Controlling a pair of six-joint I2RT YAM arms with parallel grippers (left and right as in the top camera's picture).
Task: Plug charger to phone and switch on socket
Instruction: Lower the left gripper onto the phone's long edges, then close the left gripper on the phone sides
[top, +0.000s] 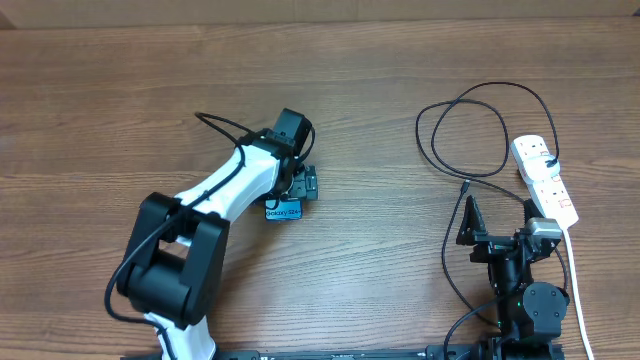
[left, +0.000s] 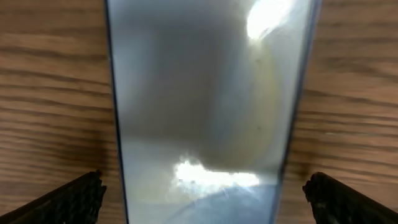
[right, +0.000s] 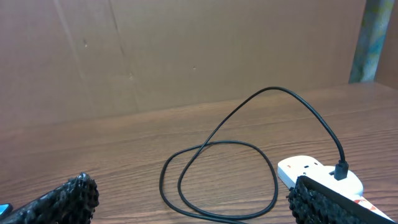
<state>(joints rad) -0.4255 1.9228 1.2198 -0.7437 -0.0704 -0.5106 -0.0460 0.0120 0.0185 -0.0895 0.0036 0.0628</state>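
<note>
Around the phone (top: 284, 210), bare wooden table (top: 100, 100) is seen on every side, with the widest room beyond it and to its left. Well to the right of the phone, the socket (top: 545, 180) lies near the table's right edge. The charger (top: 480, 110) is looped on the wood between phone and socket. Its plug (top: 551, 160) is seated in the socket, and its connector tip (top: 466, 187) lies free, well apart from the phone.

From overhead only a blue corner of the phone is shown, the rest being covered by the left gripper (top: 300, 188). From the left wrist the phone is seen filling the middle, washed with glare. The fingertips (left: 68, 199) are spread to either side, with wood visible between them and the phone's edges. The left arm (top: 225, 185) is stretched out diagonally, with the wrist turned down over the phone.

The right gripper (top: 498, 218) is held far right of the phone, near the connector tip. Its fingers (right: 62, 199) are wide apart and nothing is held. The cable loop and the plugged end are shown from its wrist.
</note>
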